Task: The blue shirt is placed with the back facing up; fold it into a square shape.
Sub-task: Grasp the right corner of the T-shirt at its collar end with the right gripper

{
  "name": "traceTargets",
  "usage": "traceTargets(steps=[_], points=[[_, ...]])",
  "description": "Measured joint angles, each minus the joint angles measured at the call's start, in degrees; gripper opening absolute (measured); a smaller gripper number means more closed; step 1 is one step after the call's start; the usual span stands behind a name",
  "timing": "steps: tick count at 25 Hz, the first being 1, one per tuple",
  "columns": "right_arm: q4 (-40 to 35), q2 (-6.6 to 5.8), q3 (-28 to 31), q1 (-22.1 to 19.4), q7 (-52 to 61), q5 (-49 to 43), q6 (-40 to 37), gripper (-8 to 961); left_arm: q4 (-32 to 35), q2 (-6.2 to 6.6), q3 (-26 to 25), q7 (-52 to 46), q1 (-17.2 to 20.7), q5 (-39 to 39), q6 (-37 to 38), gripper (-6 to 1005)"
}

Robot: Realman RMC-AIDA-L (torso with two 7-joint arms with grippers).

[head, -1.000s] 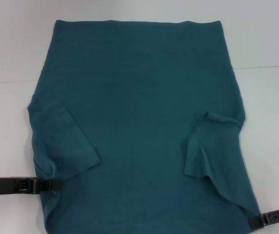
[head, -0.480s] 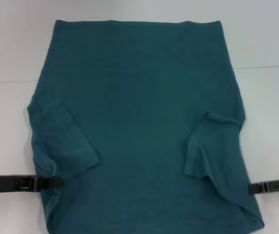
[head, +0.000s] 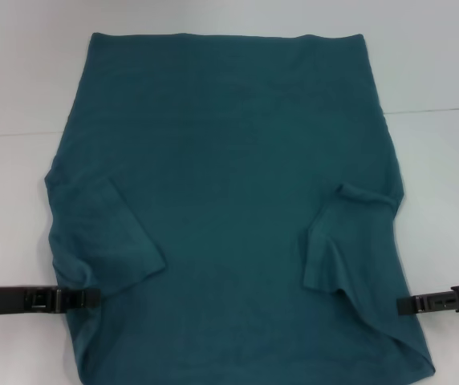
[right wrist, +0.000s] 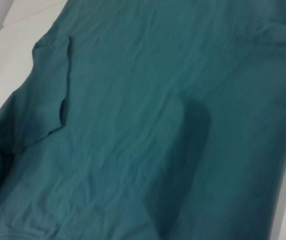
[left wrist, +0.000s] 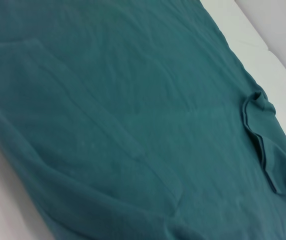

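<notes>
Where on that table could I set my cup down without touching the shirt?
The shirt fills the middle. Bare table lies beside its left edge, beside its right edge around, and in a strip beyond its far hem. It is crowded near the front: the left gripper and the right gripper reach the shirt's side edges there.

We count one blue shirt (head: 229, 200), two sleeves folded onto its back, two black grippers, left gripper (head: 93, 297), right gripper (head: 404, 305), one white table (head: 21, 72).

A white table (head: 21, 72) carries the blue shirt (head: 229, 160), spread flat with both sleeves folded inward.
</notes>
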Motion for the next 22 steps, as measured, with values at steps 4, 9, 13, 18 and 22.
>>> traceTargets(steps=[4,9,13,18,22], points=[[0.3,0.35,-0.1,0.3,0.2,-0.8,1.1,883,0.0,0.00,0.0,0.0,0.0,0.0,-0.1,16],[0.0,1.03,-0.6,0.7,0.5,-2.1,1.9,882,0.0,0.21,0.0,-0.1,-0.2,0.0,-0.2,16],[0.0,1.14,-0.7,1.0,0.8,-2.2,2.0,882,0.0,0.35,-0.1,-0.1,-0.5,0.0,-0.3,16],[0.0,1.40,-1.5,1.6,1.1,-2.2,2.0,882,-0.3,0.40,0.0,-0.1,-0.7,0.0,-0.8,16],[0.0,1.47,-2.2,1.9,1.7,-2.2,2.0,883,-0.8,0.61,-0.1,-0.1,-0.8,0.0,-0.9,17]])
